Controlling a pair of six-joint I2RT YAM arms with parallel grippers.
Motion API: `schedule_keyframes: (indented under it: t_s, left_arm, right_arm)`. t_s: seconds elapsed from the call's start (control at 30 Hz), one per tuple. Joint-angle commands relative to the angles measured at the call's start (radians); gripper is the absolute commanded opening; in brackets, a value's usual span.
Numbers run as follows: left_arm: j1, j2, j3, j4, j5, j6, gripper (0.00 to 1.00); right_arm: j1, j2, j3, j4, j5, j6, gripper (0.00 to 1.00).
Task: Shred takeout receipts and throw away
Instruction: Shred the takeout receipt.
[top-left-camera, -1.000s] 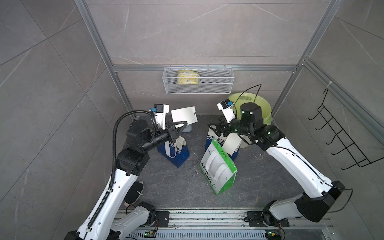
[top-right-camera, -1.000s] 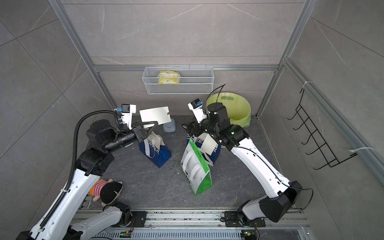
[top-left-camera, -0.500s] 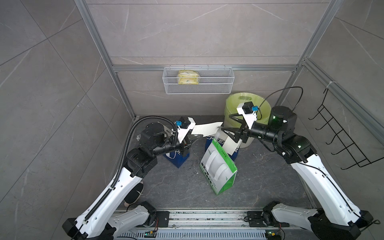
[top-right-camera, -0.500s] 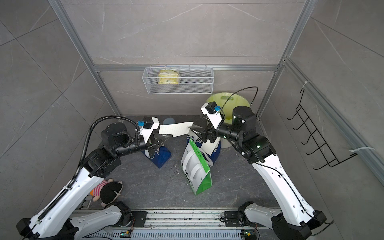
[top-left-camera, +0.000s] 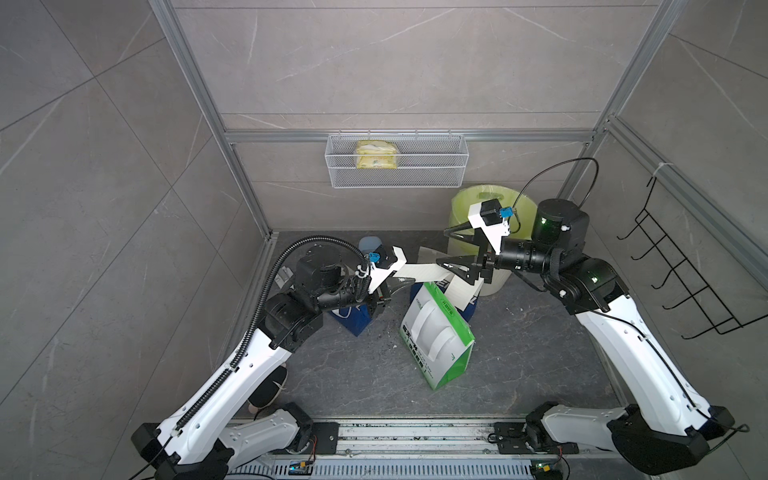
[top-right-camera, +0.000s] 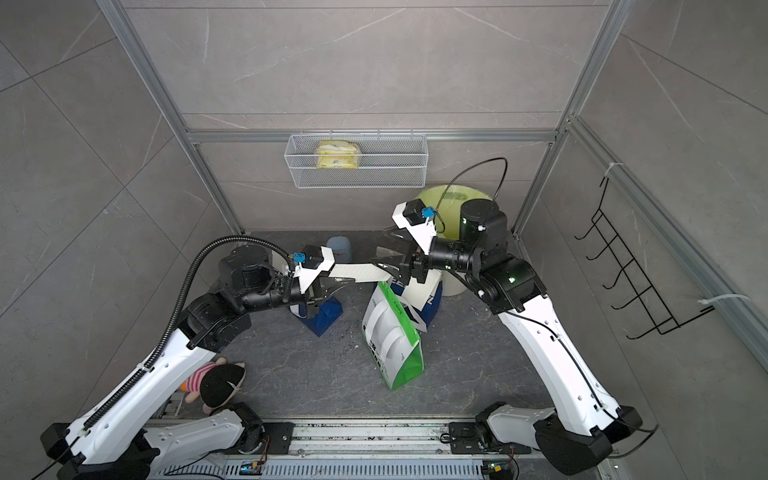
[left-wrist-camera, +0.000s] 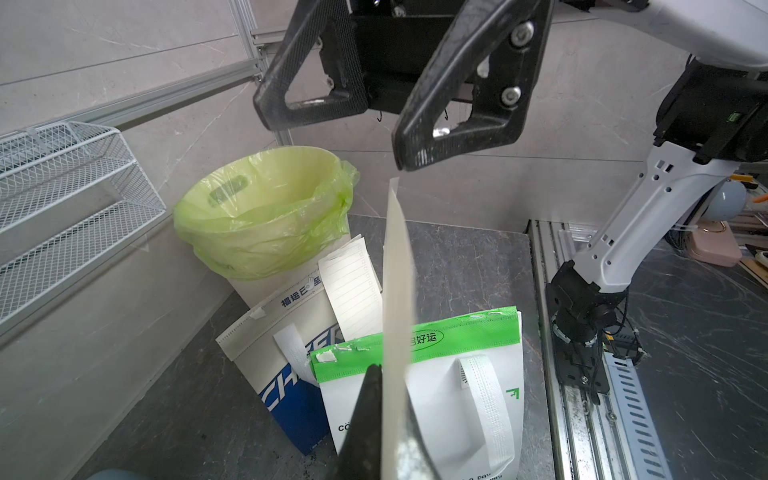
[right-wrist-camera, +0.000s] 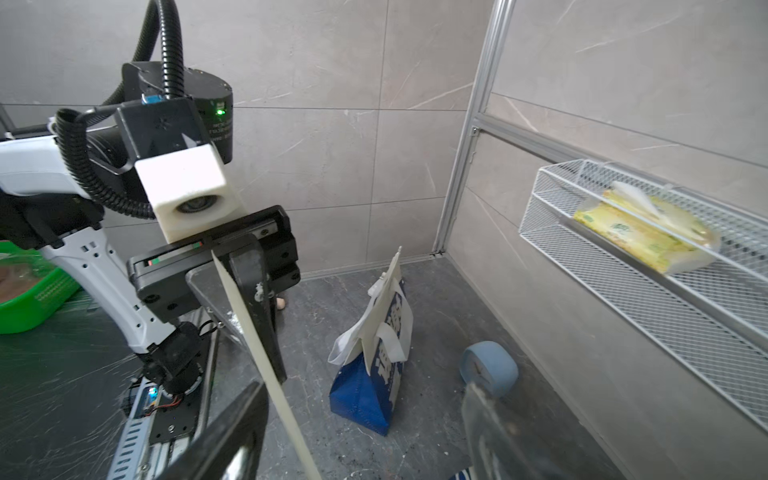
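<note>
Three grey tiled walls (top-left-camera: 395, 62) enclose a dark veined floor (top-left-camera: 353, 374).

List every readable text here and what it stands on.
"福运已至": white top band of the blue-and-white bag.
"CHEE", rest hidden: same bag's face.
"好运": green band of the green-and-white bag.
Tissue pack print: too blurred.
Lined receipt: no readable words.
</note>
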Motion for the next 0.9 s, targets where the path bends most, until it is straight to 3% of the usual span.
schedule_keyframes:
  t_s: [0.0,0.13,0.37,0.57,0.7,0.73,0.77,0.8,0.83,0.87]
  left_arm:
    - [-0.004,0.002,0.048,0.036,0.003,0.031,0.00]
    - [-0.006,0.008,0.055,0.038,0.012,0.030,0.00]
    - [-0.015,0.018,0.074,0.048,0.021,0.007,0.00]
    - [-0.023,0.021,0.078,0.057,0.018,0.007,0.00]
    - [-0.022,0.024,0.075,0.053,0.002,0.007,0.00]
    - [-0.022,0.028,0.078,0.043,-0.009,-0.004,0.13]
    - [-0.022,0.032,0.081,0.035,-0.029,-0.022,0.49]
    - [-0.022,0.035,0.084,0.025,-0.045,-0.033,0.70]
    - [-0.023,0.037,0.087,0.004,-0.053,-0.029,0.98]
    - [-0.024,0.036,0.091,-0.016,-0.059,-0.011,1.00]
  right_arm:
    - [0.003,0.008,0.011,-0.035,-0.116,0.020,0.74]
    - [0.004,-0.004,-0.018,-0.012,-0.122,0.027,0.69]
    - [0.010,0.026,0.010,-0.064,-0.147,0.017,0.51]
    - [0.014,0.020,0.011,-0.073,-0.164,0.006,0.26]
    - [0.015,0.004,0.007,-0.083,-0.128,-0.013,0.01]
    - [0.014,-0.002,0.003,-0.086,-0.117,-0.020,0.00]
    - [0.014,-0.010,-0.002,-0.089,-0.095,-0.033,0.00]
    - [0.014,-0.018,-0.012,-0.093,-0.065,-0.048,0.00]
    - [0.014,-0.028,-0.023,-0.098,-0.025,-0.074,0.00]
    - [0.015,-0.040,-0.040,-0.101,0.016,-0.106,0.00]
